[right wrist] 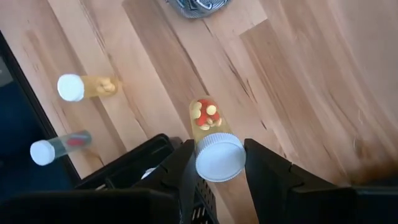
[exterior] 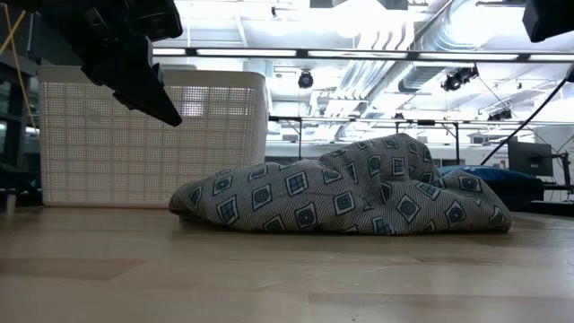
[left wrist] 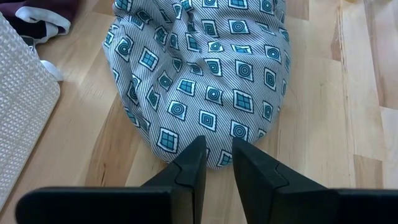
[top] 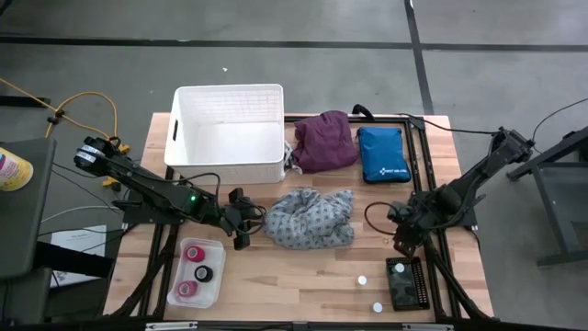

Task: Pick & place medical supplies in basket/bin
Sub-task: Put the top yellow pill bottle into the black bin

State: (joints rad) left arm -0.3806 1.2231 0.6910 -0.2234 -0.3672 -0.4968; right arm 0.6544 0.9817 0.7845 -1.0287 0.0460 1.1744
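Observation:
The grey dotted cloth garment (top: 309, 219) lies bunched on the table's middle, and shows too in the low view (exterior: 359, 193). My left gripper (top: 242, 223) hangs raised just left of the garment's left end (left wrist: 214, 158), narrowly open (left wrist: 217, 152) and touching nothing. My right gripper (top: 401, 241) is shut on a white-capped vial (right wrist: 211, 124) of red and yellow pills. Two more vials (right wrist: 81, 87) (right wrist: 59, 148) stand on the wood. The purple garment (top: 323, 141) lies beside the white basket (top: 225, 165). Pink, red and black tape rolls sit in a clear tray (top: 216, 248). My right gripper pinches the vial by its white cap (right wrist: 219, 160) between the two fingers (right wrist: 267, 168), one on each side. The fingers come from above, pointing down. The vial's body hangs below the cap, slightly tilted; whether its bottom touches the wood I cannot tell.
A blue pouch (top: 383, 154) lies right of the purple garment. A black rack (top: 405, 283) sits at the near right, below my right gripper. The basket stands at the far left. Bare wood shows between the tray and the loose vials (top: 362, 279).

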